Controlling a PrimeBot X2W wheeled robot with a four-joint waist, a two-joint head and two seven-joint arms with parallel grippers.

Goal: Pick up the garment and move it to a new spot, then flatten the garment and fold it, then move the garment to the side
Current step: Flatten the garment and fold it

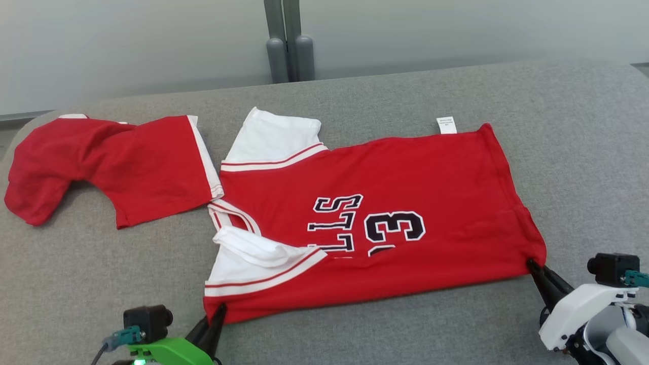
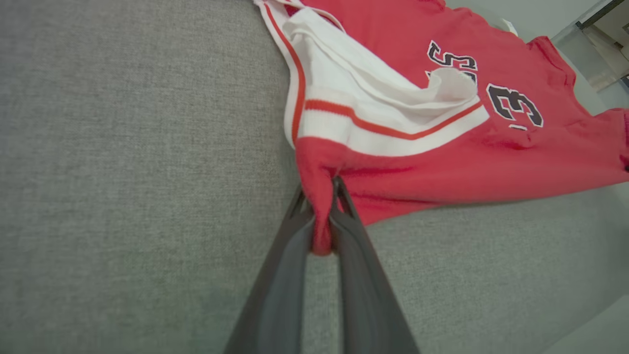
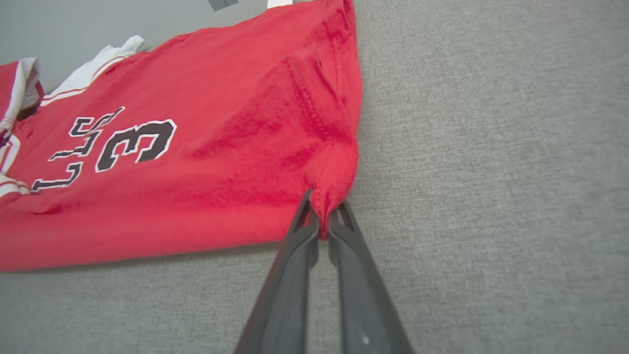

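Head view, your red jersey with white sleeves (image 1: pixel 405 203) spread on the grey fabric surface (image 1: pixel 456 324), left gripper (image 1: pixel 219 310) at its near-left corner, right gripper (image 1: pixel 533 264) at near-right, left wrist view, fingers (image 2: pixel 358 255) pinching bunched red cloth, right wrist view, fingers clamped on the hem corner.

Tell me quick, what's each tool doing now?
Left tool: shut on near left corner of the red jersey.
Right tool: shut on its near right corner.
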